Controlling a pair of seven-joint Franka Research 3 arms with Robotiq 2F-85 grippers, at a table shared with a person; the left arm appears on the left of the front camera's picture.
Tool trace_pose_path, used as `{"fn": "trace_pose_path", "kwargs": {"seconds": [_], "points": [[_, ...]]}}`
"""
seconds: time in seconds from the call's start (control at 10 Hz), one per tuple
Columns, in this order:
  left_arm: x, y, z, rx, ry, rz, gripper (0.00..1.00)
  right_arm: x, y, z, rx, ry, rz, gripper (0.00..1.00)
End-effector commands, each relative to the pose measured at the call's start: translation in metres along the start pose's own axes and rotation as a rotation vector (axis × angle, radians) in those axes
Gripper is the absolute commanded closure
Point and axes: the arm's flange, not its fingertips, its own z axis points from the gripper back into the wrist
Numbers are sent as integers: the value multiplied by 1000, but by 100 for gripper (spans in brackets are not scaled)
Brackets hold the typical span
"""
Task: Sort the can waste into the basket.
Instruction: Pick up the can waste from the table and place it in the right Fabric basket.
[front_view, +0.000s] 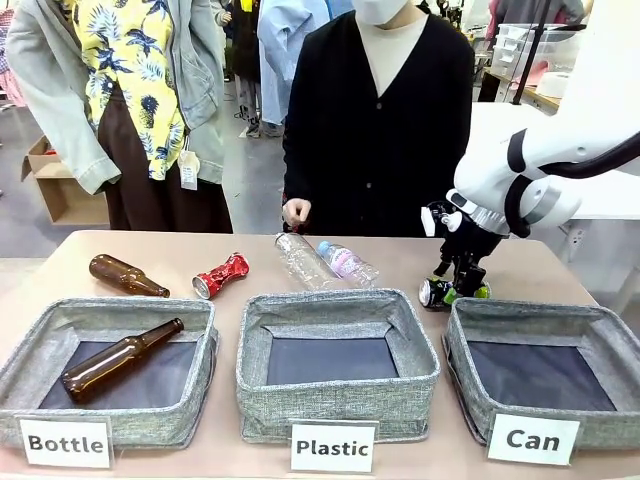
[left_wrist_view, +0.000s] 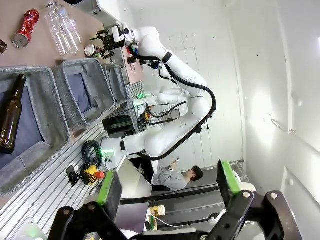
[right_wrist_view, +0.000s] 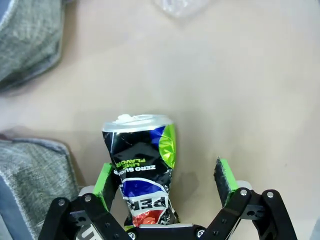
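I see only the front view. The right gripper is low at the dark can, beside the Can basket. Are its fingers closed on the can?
Observer: No. In the right wrist view the fingers of the right gripper are open; the dark can lies between them, one pad close to it, the other apart.
Operator: Is some text readable on it?
Observer: Yes: ZERO SUGAR, LIME FLAVOR.
Operator: And the left gripper?
Observer: The left gripper is open, with nothing between its fingers.

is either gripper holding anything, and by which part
Nothing is held. The right gripper is open around the dark can, near its middle, one pad touching it, the other apart. The left gripper is open, empty.
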Motion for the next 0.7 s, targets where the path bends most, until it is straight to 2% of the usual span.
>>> {"fn": "trace_pose_path", "kwargs": {"seconds": [0.0, 0.3, 0.4, 0.5, 0.6], "points": [[1, -2, -1, -23, 0, -9, 0, 9, -9, 2, 15, 25, -17, 0], [1, -2, -1, -23, 0, -9, 0, 9, -7, -5, 13, 66, -36, 0], [1, -2, -1, -23, 0, -9, 0, 11, -6, -5, 15, 75, -33, 59], [1, -2, -1, -23, 0, -9, 0, 12, -6, -5, 21, 83, -38, 59], [1, -2, -1, -23, 0, -9, 0, 12, -5, -4, 24, 90, -39, 100]]}}
